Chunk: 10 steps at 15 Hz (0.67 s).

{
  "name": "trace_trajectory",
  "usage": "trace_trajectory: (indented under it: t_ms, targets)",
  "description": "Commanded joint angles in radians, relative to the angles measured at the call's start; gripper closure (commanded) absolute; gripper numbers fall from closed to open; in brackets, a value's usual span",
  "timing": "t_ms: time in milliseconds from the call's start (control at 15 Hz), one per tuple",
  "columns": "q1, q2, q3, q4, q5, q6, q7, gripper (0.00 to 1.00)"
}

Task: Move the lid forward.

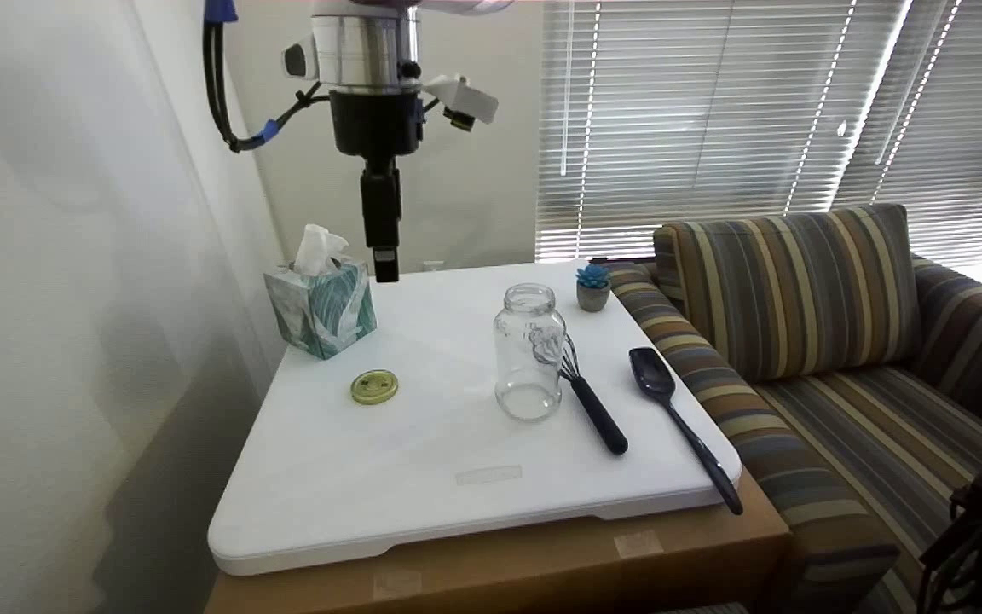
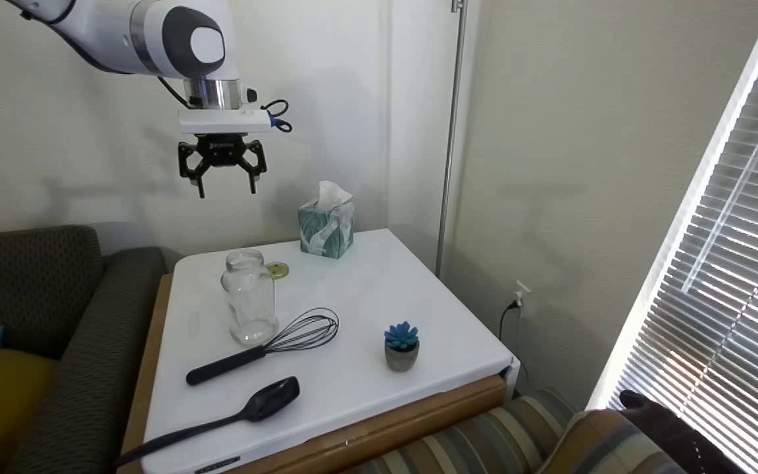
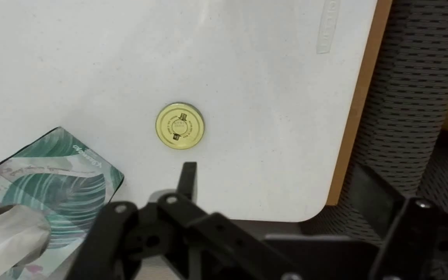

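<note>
Black two-finger gripper empty, jaws well apart. Flat round yellow-green metal lid near teal-and-white cardboard tissue box; descending with jaws spread might knock box.

1. Seeing a clear glass jar upright on a white tabletop.
2. Noticing a black-handled balloon whisk just beside the jar.
3. Spotting a dark cooking spoon, handle end past the tabletop's edge.
4. Finding a blue potted succulent near a striped armchair.
5. Viewing a teal-patterned tissue box.
6. Glimpsing slatted window blinds.
</note>
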Motion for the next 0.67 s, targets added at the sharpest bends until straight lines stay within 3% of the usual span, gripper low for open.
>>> trace_trajectory:
  t_ms: [0, 267, 600]
  targets:
    - [0.035, 0.044, -0.009, 0.012, -0.019, -0.004, -0.004, 0.0]
    - [0.076, 0.09, -0.026, 0.023, -0.046, -0.002, 0.024, 0.0]
    - [0.11, 0.14, -0.053, 0.039, -0.075, 0.014, 0.148, 0.0]
